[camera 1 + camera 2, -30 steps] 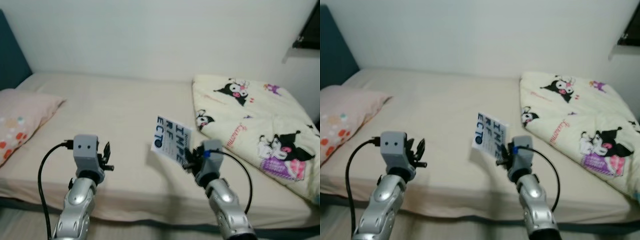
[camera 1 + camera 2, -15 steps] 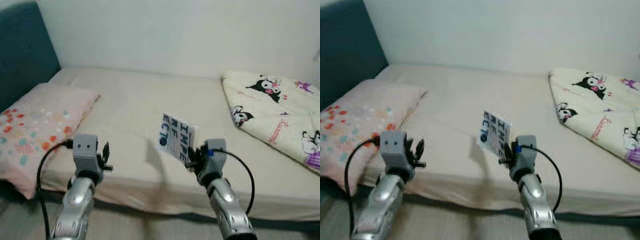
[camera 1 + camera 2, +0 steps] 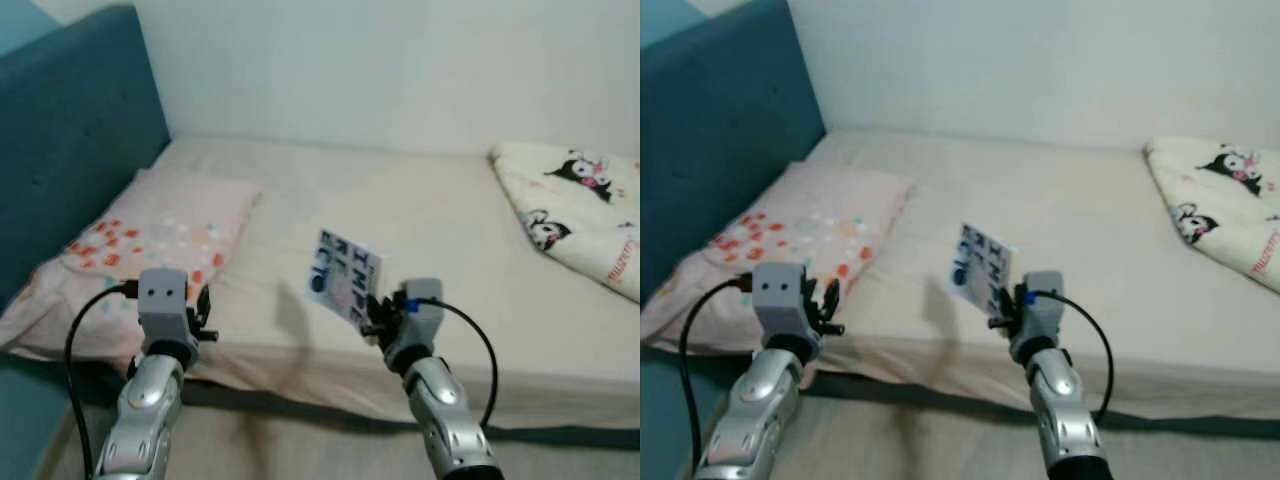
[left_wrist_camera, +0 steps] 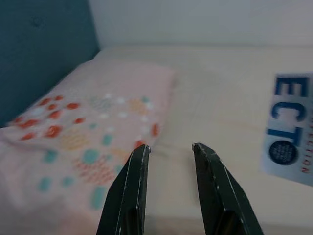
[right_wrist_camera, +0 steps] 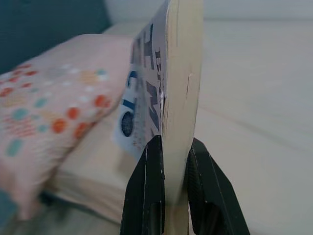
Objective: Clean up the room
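My right gripper (image 3: 374, 313) is shut on a white book with blue letters (image 3: 343, 275), held upright in the air in front of the bed's near edge. In the right wrist view the two black fingers (image 5: 146, 191) clamp the book's lower edge (image 5: 178, 98), page edges toward the camera. My left gripper (image 3: 203, 315) is held out at the same height to the left, open and holding nothing. The left wrist view shows its fingers (image 4: 132, 181) apart, pointing at the pink pillow (image 4: 93, 132), with the book (image 4: 291, 122) off to one side.
A bed with a beige sheet (image 3: 440, 210) spans the view. A pink pillow with coloured dots (image 3: 150, 235) lies at its left end against a teal headboard (image 3: 70, 150). A cream cartoon-print blanket (image 3: 585, 210) lies at the right. Floor shows below the bed edge (image 3: 300, 430).
The camera has swung left: the headboard and pillow have come into view and the blanket has slid to the right. Both arms keep their pose, the book still held.
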`<state>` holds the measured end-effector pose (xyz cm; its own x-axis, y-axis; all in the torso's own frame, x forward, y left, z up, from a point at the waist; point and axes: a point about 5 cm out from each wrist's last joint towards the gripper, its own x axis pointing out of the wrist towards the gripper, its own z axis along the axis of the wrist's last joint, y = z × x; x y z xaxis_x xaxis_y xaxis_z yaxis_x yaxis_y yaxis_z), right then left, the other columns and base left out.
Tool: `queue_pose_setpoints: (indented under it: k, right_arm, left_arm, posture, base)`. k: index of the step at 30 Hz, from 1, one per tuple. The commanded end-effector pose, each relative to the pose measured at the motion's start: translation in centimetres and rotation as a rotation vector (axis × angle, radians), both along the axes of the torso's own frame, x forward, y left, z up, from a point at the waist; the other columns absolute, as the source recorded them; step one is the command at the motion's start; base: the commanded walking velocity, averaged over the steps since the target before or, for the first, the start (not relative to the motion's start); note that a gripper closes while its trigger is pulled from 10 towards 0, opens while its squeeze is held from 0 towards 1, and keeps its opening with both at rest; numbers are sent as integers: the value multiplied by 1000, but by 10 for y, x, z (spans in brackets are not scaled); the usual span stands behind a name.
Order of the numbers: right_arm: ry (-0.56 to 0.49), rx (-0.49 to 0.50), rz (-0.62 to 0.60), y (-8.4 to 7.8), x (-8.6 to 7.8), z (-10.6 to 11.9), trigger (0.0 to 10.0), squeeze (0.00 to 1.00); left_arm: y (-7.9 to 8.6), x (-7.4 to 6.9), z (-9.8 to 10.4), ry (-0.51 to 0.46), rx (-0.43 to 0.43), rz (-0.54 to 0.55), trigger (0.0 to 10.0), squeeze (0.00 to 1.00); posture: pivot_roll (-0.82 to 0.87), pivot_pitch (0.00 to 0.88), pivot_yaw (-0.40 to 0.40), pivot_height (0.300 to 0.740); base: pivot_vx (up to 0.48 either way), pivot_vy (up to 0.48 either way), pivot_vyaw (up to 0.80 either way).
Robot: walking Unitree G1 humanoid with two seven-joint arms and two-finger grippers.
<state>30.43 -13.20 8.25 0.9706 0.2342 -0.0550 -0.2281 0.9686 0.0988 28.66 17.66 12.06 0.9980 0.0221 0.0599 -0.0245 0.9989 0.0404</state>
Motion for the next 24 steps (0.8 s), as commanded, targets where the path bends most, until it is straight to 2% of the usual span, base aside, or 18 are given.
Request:
queue_pose_setpoints:
  k: [1,14,24]
  right_arm:
    - [-41,10,-9,-1,2,6,10000,0]
    - [-44,23,-18,-1,1,6,10000,0]
    - [-42,23,-24,-3,1,5,10000,0]
  left_arm:
    - [0,-3,-4,20,16,-5,10000,0]
    - [-5,-1,-4,29,53,-23,10000,0]
    - [-10,-2,-4,28,43,-45,10000,0]
  posture:
    - [77,64,-38,740]
    - [83,63,-30,740]
    - [81,62,-29,740]
  base:
    - [0,-480,0]
    - [0,-445,0]
    - [0,0,0]
